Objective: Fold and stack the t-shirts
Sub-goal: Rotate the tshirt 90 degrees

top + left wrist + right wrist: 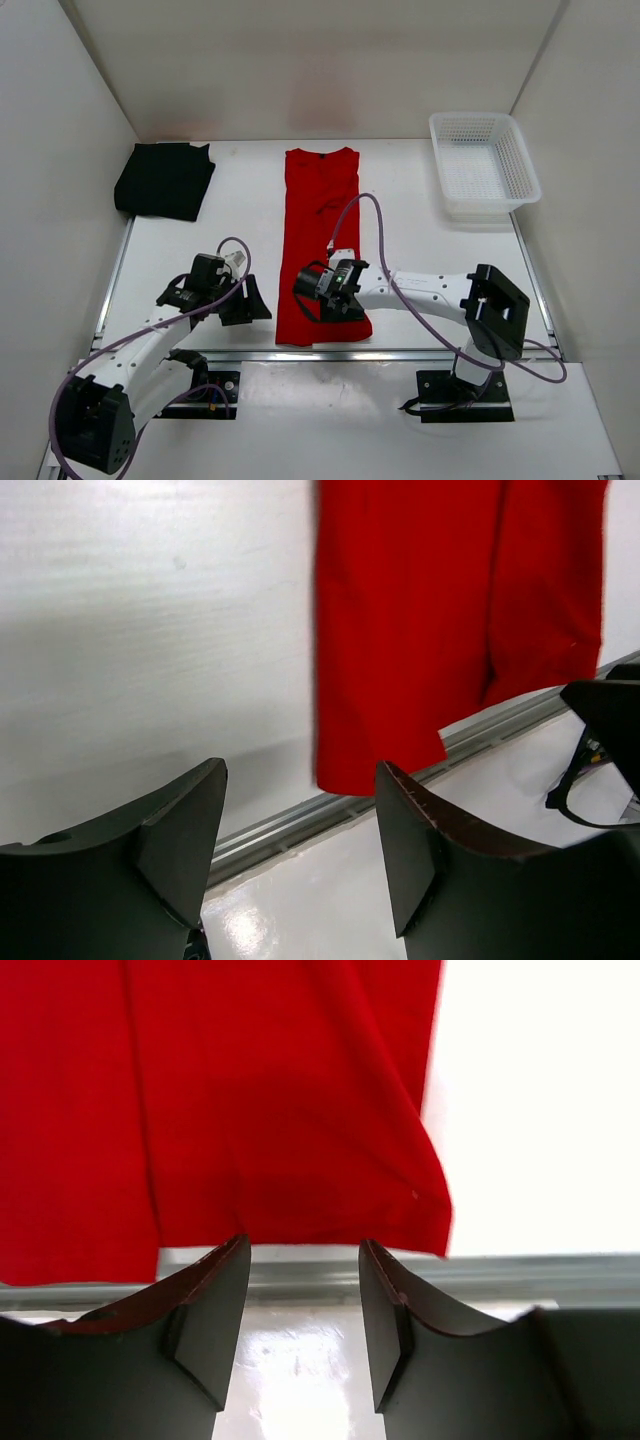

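Note:
A red t-shirt (320, 235), folded into a long narrow strip, lies down the middle of the table with its collar at the far end. Its near hem (300, 1200) reaches the table's front rail. My right gripper (330, 303) hovers over that near end, open, with nothing between its fingers (215, 1305). My left gripper (248, 300) stands just left of the strip's near corner (380, 750), also open and empty, apart from the cloth. A black t-shirt (165, 180) lies folded at the far left corner.
A white mesh basket (483, 163) stands at the far right. A metal rail (420, 352) runs along the table's near edge, just below the red hem. White walls close in the left, back and right sides.

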